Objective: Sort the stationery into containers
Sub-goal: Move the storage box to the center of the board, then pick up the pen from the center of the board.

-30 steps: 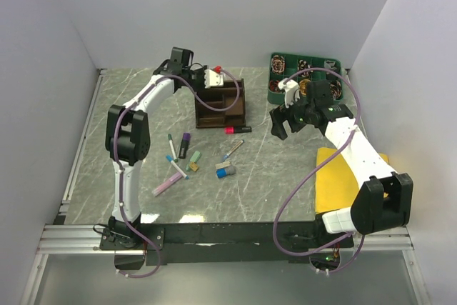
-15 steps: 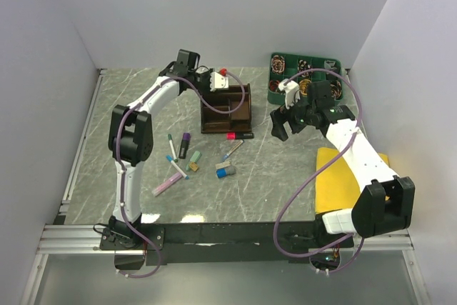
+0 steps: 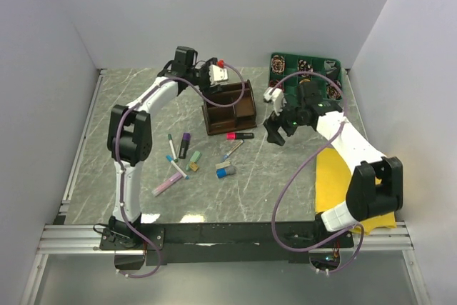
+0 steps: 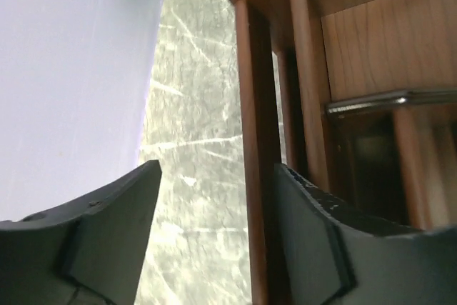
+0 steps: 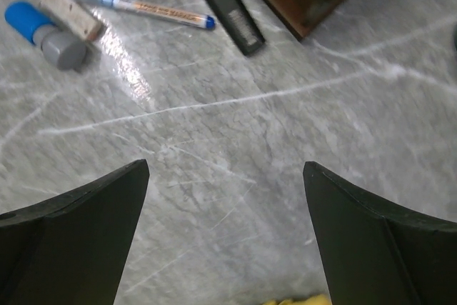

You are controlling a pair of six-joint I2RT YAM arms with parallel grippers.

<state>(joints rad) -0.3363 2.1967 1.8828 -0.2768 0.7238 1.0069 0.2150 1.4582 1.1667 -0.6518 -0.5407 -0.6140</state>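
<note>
The dark brown wooden organiser (image 3: 230,108) stands at the back middle of the table. My left gripper (image 3: 218,73) hangs over its far edge, open. In the left wrist view the left gripper (image 4: 218,169) straddles the organiser's back wall (image 4: 257,176), which lies close to the right finger with a gap on the other side. Just in front of the organiser lies a pink-black highlighter (image 3: 239,135) (image 5: 221,1). My right gripper (image 3: 278,123) (image 5: 225,166) is open and empty, well above bare table to its right. A thin pen (image 5: 143,8), a blue-grey piece (image 5: 43,30), a purple marker (image 3: 184,144) and a pink marker (image 3: 168,182) lie scattered in front.
A green tray (image 3: 303,76) of coiled cables stands at the back right, behind the right arm. A yellow cloth (image 3: 343,176) lies at the right edge. White walls close in the table on three sides.
The left gripper dragged the organiser rightward and turned it, then opened its jaws off the wall. The right gripper moved left toward the organiser and the pink-black highlighter.
</note>
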